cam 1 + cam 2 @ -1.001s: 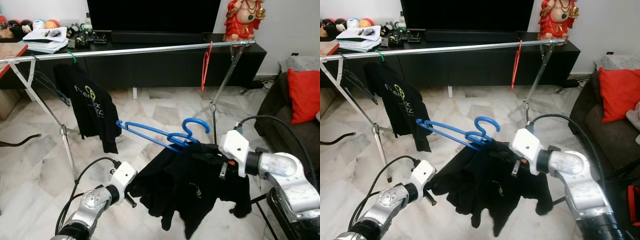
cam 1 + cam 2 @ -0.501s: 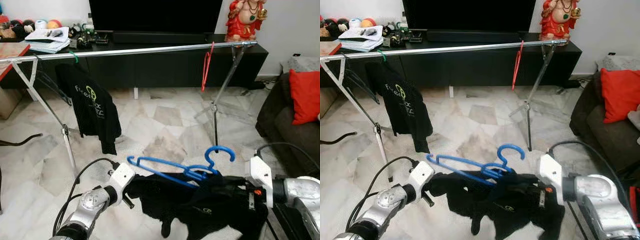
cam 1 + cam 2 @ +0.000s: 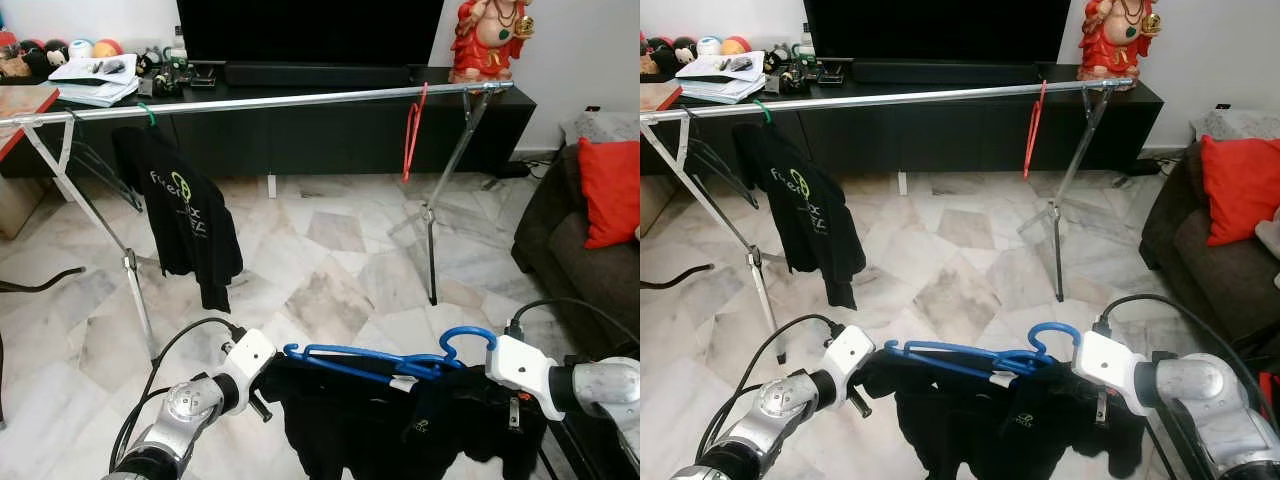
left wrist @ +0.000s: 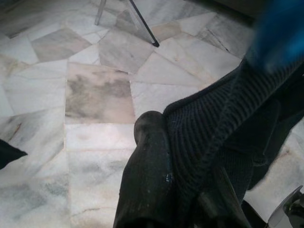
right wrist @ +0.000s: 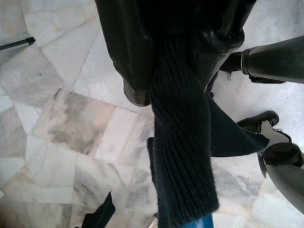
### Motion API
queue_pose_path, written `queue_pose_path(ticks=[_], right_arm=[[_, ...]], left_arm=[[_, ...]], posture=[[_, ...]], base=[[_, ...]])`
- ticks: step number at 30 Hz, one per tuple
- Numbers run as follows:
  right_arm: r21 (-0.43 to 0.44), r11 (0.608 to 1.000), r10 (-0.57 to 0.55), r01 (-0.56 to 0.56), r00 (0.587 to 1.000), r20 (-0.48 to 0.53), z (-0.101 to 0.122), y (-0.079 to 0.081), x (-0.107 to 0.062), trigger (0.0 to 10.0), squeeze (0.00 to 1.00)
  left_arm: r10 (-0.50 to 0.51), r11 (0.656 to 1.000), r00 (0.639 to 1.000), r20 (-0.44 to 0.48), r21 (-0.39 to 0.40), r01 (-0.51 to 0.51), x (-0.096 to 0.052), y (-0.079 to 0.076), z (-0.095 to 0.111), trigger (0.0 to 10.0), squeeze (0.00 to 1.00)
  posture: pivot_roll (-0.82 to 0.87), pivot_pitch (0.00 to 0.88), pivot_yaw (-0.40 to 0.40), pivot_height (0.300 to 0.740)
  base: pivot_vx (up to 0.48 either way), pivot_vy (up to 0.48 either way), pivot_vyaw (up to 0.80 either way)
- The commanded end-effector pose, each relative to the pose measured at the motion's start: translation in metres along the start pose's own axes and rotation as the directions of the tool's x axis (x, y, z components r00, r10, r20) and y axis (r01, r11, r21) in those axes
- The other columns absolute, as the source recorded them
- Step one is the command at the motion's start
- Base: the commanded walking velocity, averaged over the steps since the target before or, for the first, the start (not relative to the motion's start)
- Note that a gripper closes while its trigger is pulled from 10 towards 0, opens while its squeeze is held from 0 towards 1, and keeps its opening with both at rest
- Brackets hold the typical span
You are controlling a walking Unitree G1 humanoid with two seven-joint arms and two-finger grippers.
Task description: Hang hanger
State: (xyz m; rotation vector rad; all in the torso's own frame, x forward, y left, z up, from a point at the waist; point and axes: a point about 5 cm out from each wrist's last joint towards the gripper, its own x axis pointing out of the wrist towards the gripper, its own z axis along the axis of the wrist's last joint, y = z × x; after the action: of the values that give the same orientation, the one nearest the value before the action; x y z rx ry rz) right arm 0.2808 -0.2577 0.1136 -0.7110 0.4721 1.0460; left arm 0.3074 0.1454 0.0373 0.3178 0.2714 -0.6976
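Grippers, both low in front of robot: left gripper (image 4: pixel 185 190) had its fingers (image 4: pixel 147 180) closed on ribbed edge of black shirt (image 3: pixel 400 430); right gripper (image 5: pixel 185 71) likewise pinched a ribbed fold of same shirt betw. its two fingers (image 5: pixel 126 52). Shirt was stretched betw. the two arms, hanging down w/ white neck label (image 3: pixel 402 382) at top centre. Blue hanger (image 3: pixel 385 360) lay roughly level across shirt's top edge, hook (image 3: pixel 468 340) curling up next to right wrist; whether hanger sat inside the neck opening could not be told. Beyond, a metal rail (image 3: pixel 260 103) on crossed legs spanned the room, well apart from blue hanger. On rail: 2nd black shirt (image 3: pixel 185 215) w/ green print, hung on green hook (image 3: pixel 146 113) toward robot's left; bare red hanger (image 3: pixel 411 130) toward right end. Behind rail stood dark TV cabinet (image 3: pixel 330 130) w/ TV (image 3: pixel 310 30), red figurine (image 3: pixel 488 40), papers (image 3: pixel 92 75). Floor (image 3: pixel 330 270) was marble tile. Dark sofa (image 3: pixel 560 240) w/ red cushion (image 3: pixel 608 190) at robot's right.
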Motion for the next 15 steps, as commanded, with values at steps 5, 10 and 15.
queue_pose_path(ticks=[5, 10, 15], right_arm=[[-0.004, 1.000, 0.015, -0.016, 1.000, -0.020, -0.005, -0.001, -0.008, 0.0, 0.00], [-0.046, 0.999, 0.017, -0.024, 0.989, -0.149, -0.020, -0.001, -0.008, 0.0, 0.00], [-0.082, 0.996, 0.001, -0.023, 0.966, -0.259, -0.030, 0.000, -0.008, 0.0, 0.00]], left_arm=[[0.028, 1.000, 0.998, -0.054, -0.011, -0.029, -0.009, 0.006, -0.012, 0.0, 0.00], [0.029, 1.000, 0.998, -0.054, -0.010, -0.029, -0.008, 0.007, -0.011, 0.0, 0.00], [0.029, 1.000, 0.998, -0.055, -0.009, -0.029, -0.008, 0.007, -0.011, 0.0, 0.00]], posture=[[-0.06, 0.114, -0.013, 0.740], [-0.06, 0.114, -0.013, 0.740], [-0.06, 0.115, -0.013, 0.740]], base=[[0.000, 0.000, 0.00], [0.000, 0.000, 0.00], [0.000, 0.000, 0.00]])
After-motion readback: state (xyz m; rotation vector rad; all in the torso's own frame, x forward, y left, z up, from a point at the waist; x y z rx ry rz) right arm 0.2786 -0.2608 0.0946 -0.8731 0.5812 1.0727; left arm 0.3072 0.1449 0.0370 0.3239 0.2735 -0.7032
